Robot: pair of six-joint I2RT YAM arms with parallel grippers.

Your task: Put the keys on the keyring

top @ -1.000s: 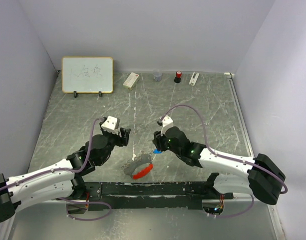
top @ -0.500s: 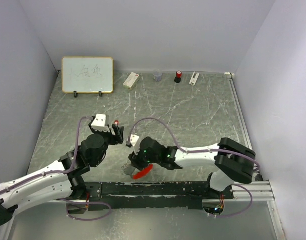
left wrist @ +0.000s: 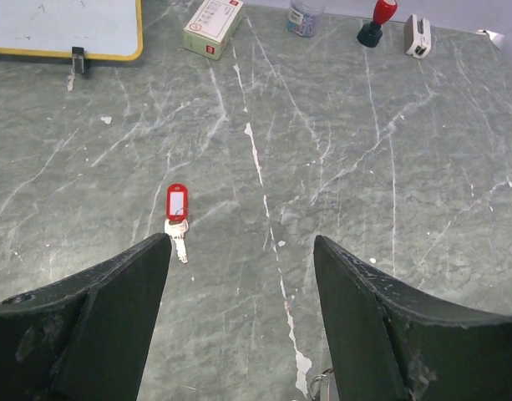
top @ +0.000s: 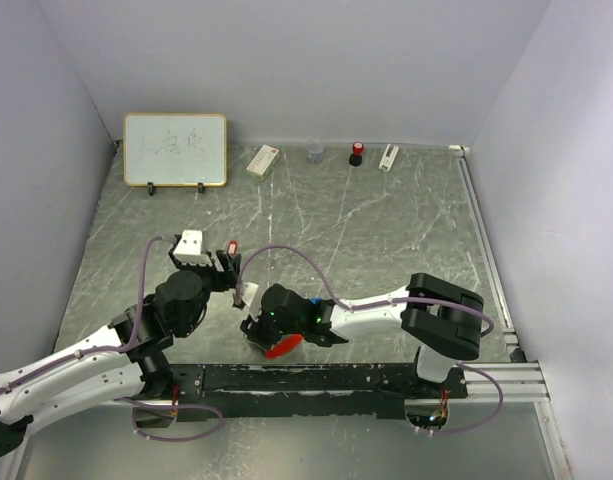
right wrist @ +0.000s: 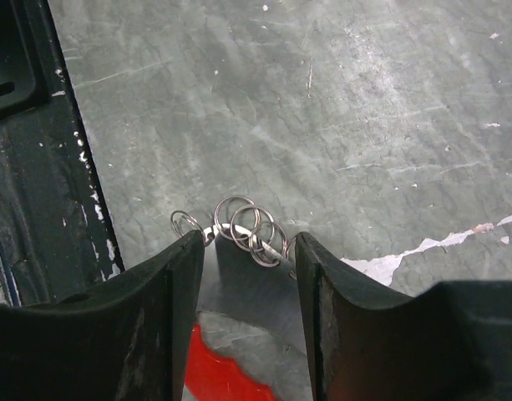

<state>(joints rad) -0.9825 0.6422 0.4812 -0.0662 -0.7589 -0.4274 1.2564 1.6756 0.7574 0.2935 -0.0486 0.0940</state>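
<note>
Keyring sits right at my right gripper. Its loose silver rings lie on the grey marbled table just off the two fingertips and span the gap, with one ring poking out past the tip nearer the black rail. Red fob lies further back, down between the fingers. Jaws are partway apart with nothing pinched as far as the wrist view shows; the rings look flat on the surface. From above, this arm is swung across to the left, with the gripper low by the rail and the fob showing red beside it.

Left gripper: jaws spread wide and empty, bare table between the fingers. Red-headed key lies flat just ahead of one fingertip, head away from me and blade pointing back toward that finger. I can't tell whether they touch. A bit of metal ring peeks in at the bottom edge of that view, too cut off to say more.

Blue-headed key is only a blue speck from above, tucked against the far side of my right forearm. Neither key is on the keyring, and the two lie apart from each other.

Along the back wall, in a row: whiteboard, small box, clear cup, red-topped stamper, white gadget.
</note>
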